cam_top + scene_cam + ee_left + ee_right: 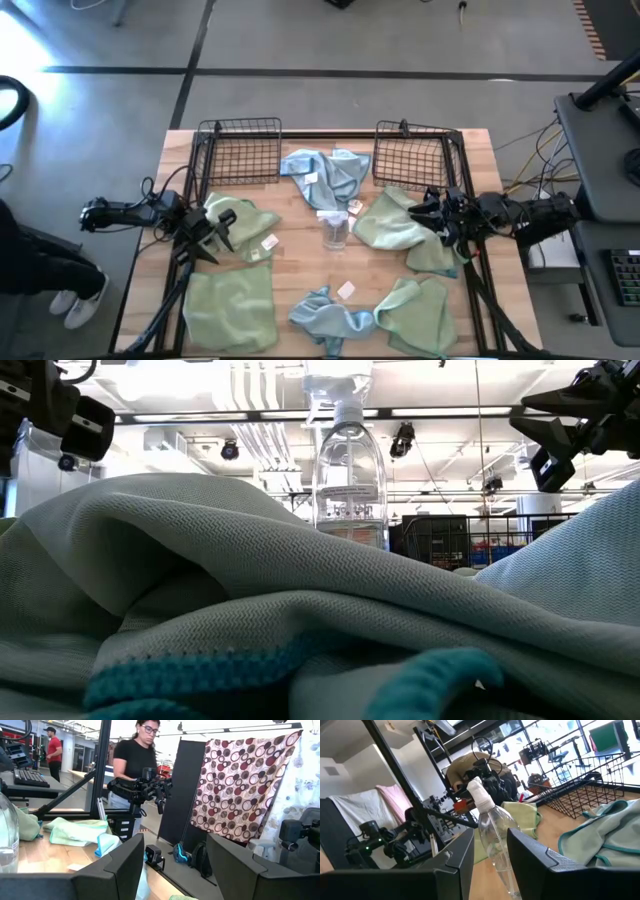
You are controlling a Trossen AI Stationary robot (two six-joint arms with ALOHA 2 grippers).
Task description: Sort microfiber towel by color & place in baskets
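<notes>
The wooden desk (pixel 300 255) stands on a grey concrete floor, and no towel is in a basket yet, so the sorting is, I judge, only at its start. At the lower edge of the high view lie a green towel (pixel 230 308), a blue towel (pixel 328 316) and another green one (pixel 420 315). In the middle stands a clear spray bottle (pixel 335 230) (not part of the sorting). The left gripper (pixel 222 232), open, hovers over a green towel (pixel 248 228) at middle left; the right gripper (pixel 432 214), partly open and empty, hovers at middle right over another green towel (pixel 395 222). At the top the two baskets (pixel 240 150) are empty. Next, each gripper must descend and pinch a fold.
</notes>
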